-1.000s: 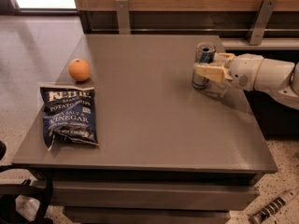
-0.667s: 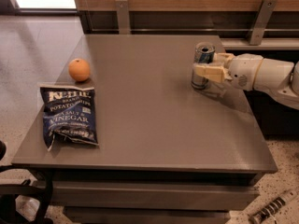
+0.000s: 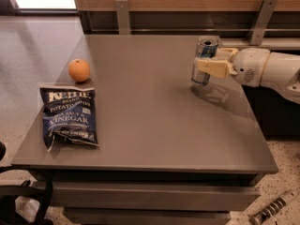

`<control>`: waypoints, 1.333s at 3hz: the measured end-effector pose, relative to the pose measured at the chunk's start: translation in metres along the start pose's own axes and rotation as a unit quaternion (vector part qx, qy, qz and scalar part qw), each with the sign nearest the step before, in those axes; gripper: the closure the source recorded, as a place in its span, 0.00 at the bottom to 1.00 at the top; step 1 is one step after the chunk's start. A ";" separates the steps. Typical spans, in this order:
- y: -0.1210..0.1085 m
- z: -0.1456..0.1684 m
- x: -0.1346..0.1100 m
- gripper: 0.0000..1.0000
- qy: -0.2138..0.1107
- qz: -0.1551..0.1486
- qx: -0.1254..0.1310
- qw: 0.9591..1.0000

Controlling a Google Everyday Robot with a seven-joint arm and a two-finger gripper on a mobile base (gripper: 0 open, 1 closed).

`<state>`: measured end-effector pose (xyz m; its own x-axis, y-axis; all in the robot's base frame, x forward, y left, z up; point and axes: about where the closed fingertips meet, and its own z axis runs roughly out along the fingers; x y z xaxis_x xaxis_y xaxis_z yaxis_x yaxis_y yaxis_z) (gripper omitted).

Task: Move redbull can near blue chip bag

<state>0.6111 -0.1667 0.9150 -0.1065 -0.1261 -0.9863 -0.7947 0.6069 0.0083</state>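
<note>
The redbull can (image 3: 206, 47), slim, silver and blue, stands upright at the table's far right. My gripper (image 3: 206, 62) reaches in from the right on a white arm and is shut on the can around its middle. One cream finger (image 3: 212, 67) crosses the can's front. The can seems to hang just above the table with a shadow under it. The blue chip bag (image 3: 68, 118), dark navy with white lettering, lies flat near the table's left front edge, far from the can.
An orange (image 3: 79, 70) sits on the grey table (image 3: 154, 125) just behind the bag. A wooden wall with metal brackets (image 3: 123, 16) runs along the far edge. The floor drops away left and in front.
The can and my gripper have risen slightly from where they were. The bag and the orange have not moved.
</note>
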 end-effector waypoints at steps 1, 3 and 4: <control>0.024 -0.011 -0.017 1.00 -0.003 0.007 -0.005 1.000; 0.122 -0.021 -0.027 1.00 -0.018 -0.028 -0.066 0.997; 0.166 -0.011 -0.025 1.00 -0.032 -0.061 -0.137 0.988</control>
<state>0.4755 -0.0720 0.9426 0.0320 -0.1303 -0.9910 -0.9323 0.3534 -0.0765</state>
